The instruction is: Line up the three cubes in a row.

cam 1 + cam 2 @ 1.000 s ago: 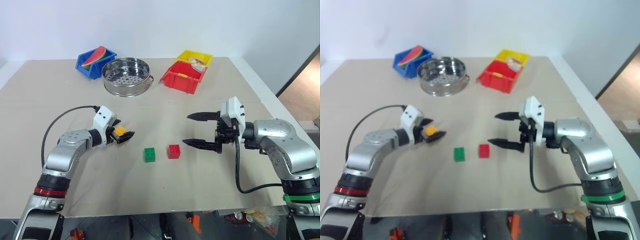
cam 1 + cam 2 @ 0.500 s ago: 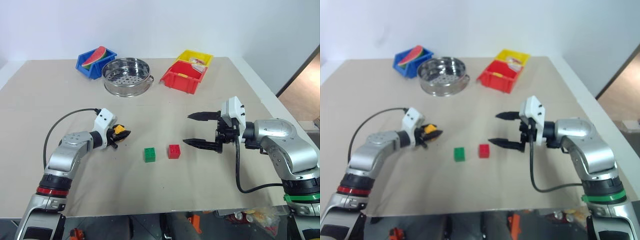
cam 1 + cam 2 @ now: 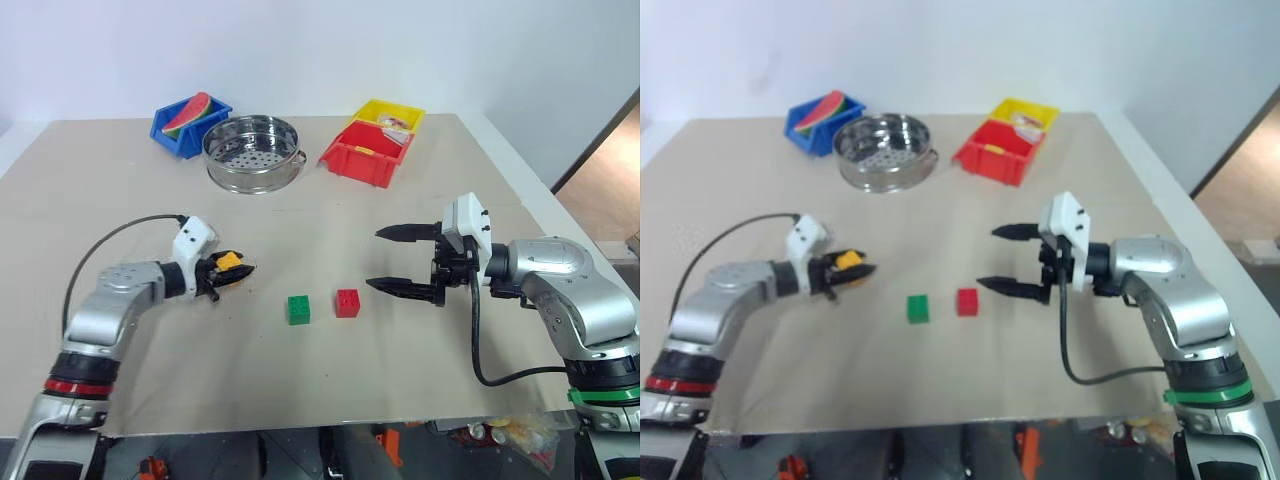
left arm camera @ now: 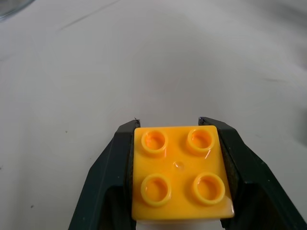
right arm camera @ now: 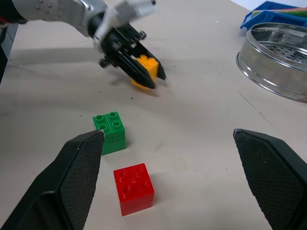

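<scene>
My left gripper (image 3: 234, 268) is shut on the yellow-orange cube (image 3: 229, 261), at the left of the table just above its surface. In the left wrist view the cube (image 4: 181, 177) sits studs-up between the two black fingers (image 4: 106, 182). The green cube (image 3: 298, 309) and the red cube (image 3: 347, 302) lie side by side on the table to the right of that gripper, a small gap between them. My right gripper (image 3: 373, 258) hovers open just right of the red cube, pointing left, with nothing between its fingers. In the right wrist view the green cube (image 5: 111, 132) and red cube (image 5: 134, 188) lie ahead of it.
At the back of the table stand a steel steamer pan (image 3: 252, 152), a blue bin (image 3: 190, 118) holding a toy watermelon slice, a red bin (image 3: 366, 152) and a yellow bin (image 3: 390, 115). The table's right edge (image 3: 540, 215) runs close to my right arm.
My left gripper closed on the yellow-orange cube, then drew back to the left with it. The right arm, the green cube and the red cube have kept still.
</scene>
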`<move>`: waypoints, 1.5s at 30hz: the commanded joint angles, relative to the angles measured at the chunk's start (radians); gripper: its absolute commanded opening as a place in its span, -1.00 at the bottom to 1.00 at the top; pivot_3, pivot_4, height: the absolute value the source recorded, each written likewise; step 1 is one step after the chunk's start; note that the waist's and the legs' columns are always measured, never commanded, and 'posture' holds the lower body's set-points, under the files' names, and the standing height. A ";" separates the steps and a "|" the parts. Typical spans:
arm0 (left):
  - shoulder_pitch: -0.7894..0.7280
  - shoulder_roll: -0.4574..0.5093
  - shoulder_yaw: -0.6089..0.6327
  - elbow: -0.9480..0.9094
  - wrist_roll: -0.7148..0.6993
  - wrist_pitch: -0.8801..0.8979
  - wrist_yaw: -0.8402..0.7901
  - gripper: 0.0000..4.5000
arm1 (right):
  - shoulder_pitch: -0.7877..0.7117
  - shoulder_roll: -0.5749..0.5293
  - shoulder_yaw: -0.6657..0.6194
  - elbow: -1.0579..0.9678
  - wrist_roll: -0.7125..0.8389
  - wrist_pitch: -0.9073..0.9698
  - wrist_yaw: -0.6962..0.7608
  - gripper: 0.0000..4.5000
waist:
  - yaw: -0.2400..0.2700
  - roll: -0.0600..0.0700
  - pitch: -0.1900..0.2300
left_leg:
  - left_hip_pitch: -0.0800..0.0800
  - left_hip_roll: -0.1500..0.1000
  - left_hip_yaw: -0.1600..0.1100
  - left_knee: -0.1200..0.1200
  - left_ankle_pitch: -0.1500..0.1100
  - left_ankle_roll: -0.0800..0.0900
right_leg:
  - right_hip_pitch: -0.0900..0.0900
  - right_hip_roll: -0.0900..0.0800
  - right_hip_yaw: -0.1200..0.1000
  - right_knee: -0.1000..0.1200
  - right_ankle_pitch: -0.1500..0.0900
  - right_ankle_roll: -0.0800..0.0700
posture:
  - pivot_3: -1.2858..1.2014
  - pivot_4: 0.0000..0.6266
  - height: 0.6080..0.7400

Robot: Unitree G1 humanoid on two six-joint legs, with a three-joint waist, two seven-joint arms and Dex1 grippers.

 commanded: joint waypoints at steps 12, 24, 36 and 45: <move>0.065 0.097 -0.001 -0.049 -0.049 -0.222 -0.312 -0.38 | -0.033 -0.017 -0.016 -0.009 0.005 -0.013 0.031 1.00 | 0.000 0.000 0.000 | 0.000 0.000 0.001 0.000 0.000 0.000 | 0.000 0.000 0.000 0.000 0.000 0.000 | 0.03 -0.52 1.00; 0.093 0.097 -0.056 -0.068 -0.032 -0.279 -0.387 -0.38 | -0.030 -0.027 -0.019 -0.013 0.005 -0.009 0.035 1.00 | 0.000 0.000 0.000 | 0.000 0.000 0.001 0.000 0.000 0.000 | 0.000 0.000 0.000 0.000 0.000 0.000 | 0.03 -0.52 1.00; 0.083 0.061 -0.127 -0.056 0.002 -0.331 -0.392 -0.38 | -0.035 -0.025 -0.021 -0.012 0.009 0.002 0.033 1.00 | 0.000 0.000 0.000 | 0.000 0.001 0.001 0.000 0.000 0.000 | 0.000 0.001 0.000 0.000 0.000 0.000 | 0.03 -0.52 1.00; 0.088 0.041 -0.126 -0.018 0.031 -0.353 -0.348 -0.38 | -0.014 -0.026 -0.010 -0.013 0.014 -0.052 0.108 1.00 | 0.001 0.000 0.000 | 0.000 0.000 0.001 0.000 0.000 0.000 | 0.000 0.000 0.000 0.000 0.000 0.000 | 0.03 -0.52 1.00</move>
